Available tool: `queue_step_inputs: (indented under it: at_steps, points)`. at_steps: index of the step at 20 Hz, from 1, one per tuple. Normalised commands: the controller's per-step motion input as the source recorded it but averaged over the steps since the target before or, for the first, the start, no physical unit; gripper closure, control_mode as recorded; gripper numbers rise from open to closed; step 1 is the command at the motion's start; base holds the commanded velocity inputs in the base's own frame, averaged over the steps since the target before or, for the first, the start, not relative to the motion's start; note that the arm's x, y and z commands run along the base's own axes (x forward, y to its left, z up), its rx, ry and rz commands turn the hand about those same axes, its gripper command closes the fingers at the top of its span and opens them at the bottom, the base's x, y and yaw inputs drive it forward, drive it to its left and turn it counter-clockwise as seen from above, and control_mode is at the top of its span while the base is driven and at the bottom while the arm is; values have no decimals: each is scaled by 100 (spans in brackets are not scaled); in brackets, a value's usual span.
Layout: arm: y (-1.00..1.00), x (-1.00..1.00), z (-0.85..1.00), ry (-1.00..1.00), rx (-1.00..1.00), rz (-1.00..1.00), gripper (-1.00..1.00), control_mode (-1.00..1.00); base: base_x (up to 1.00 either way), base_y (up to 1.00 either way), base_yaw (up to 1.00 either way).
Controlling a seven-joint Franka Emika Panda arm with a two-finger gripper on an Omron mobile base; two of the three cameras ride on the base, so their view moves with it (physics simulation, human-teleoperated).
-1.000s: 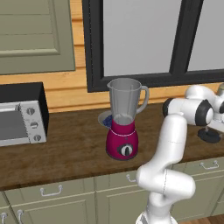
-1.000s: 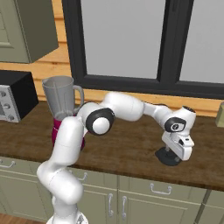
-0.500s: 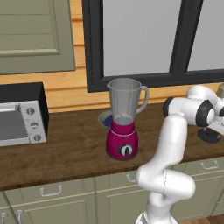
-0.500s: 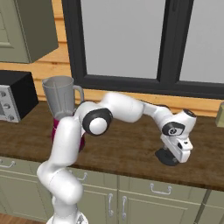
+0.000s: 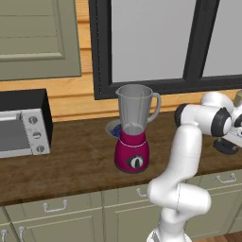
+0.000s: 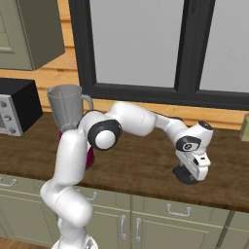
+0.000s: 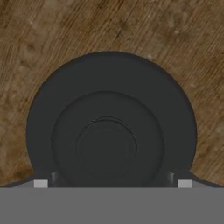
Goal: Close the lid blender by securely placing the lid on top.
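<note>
My gripper (image 6: 193, 171) is down low over the lid (image 6: 185, 175) at the far right end of the counter (image 6: 141, 165), arm stretched out sideways across the wood. In the hand view the lid (image 7: 109, 131) sits dead centre under me, flat on the wood grain, concentric rings with a raised knob in the middle. My fingers (image 7: 40, 183) are spread wide, one tip at each side of the lid's rim, so the jaws straddle it; whether the pads touch the rim I can't tell, and I have nothing lifted. In the left base view the lid (image 5: 226, 146) is a dark disc at the right edge, only its upper edge hidden, gripper (image 5: 230, 140) right on top of it. The blender (image 5: 134, 130) stands well apart to the left, magenta base with dial facing front, clear grey jar upright, mouth open, handle on its right side. Same blender (image 6: 68, 116) shows in the right base view behind my upper arm, base mostly hidden. A bluish plate (image 5: 113, 128) lies just behind the blender. Toaster oven (image 5: 21, 124) sits at the counter's left end, near the wall. Dark-framed window (image 5: 151, 42) behind, cabinets (image 5: 71, 210) with handles below.
</note>
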Motion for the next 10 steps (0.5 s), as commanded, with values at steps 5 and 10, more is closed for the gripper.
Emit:
queue_step_inputs:
  at_steps: [5,10]
  points:
    - [-10,36,-13,-3,-1,0,-100,-100,0,0,0]
    - [-3,13,-1,-1,0,0,-100,-100,0,0,0]
